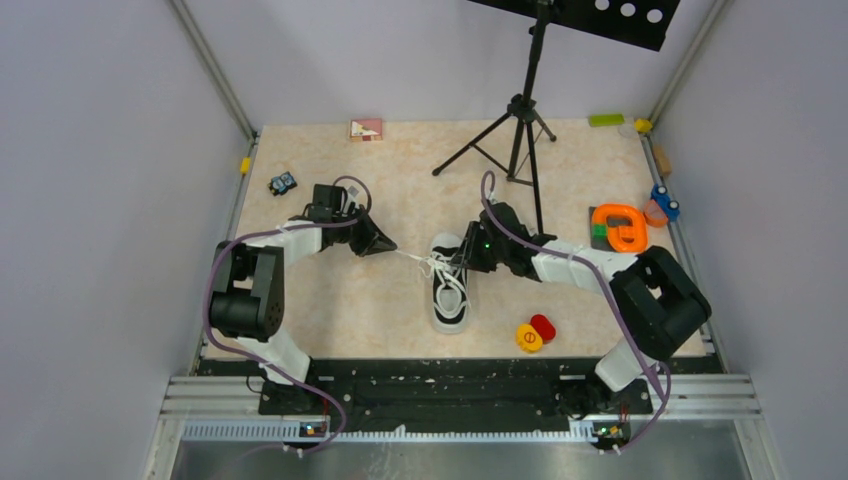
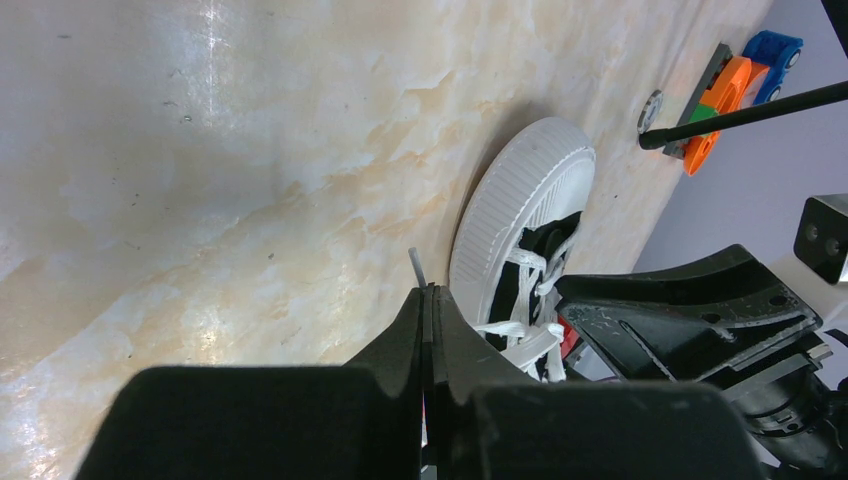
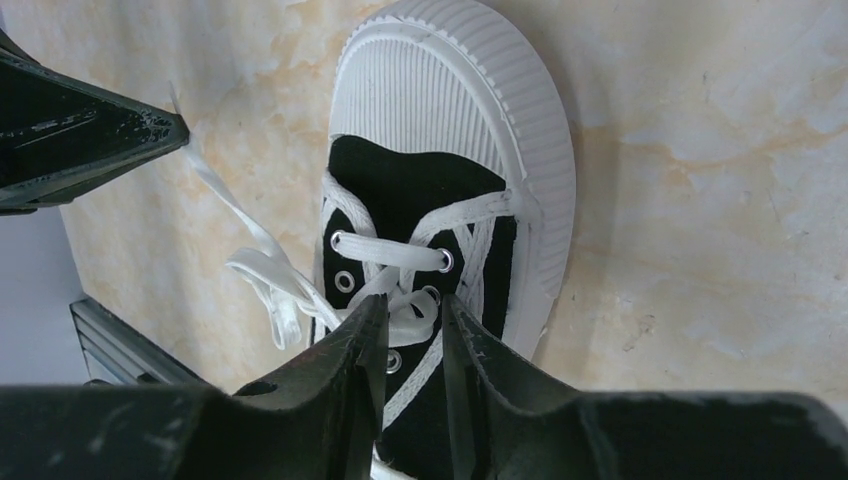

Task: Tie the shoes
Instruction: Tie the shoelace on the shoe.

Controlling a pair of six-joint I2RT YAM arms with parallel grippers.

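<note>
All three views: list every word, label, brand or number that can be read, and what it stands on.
None can be read.
Sneaker: no brand shows.
Yellow disc: a mark, too small to read.
Card: a print, too blurred to read.

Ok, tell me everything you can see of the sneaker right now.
The sneaker is small, black and canvas-looking, with a ribbed white toe cap, white sole rim, metal eyelets and white laces with no bow visible. It stands on its sole on the marbled tabletop between the arms. One lace end runs out to the left hand, which is shut on it. The right hand sits over the lace crossing, fingers slightly apart.
</note>
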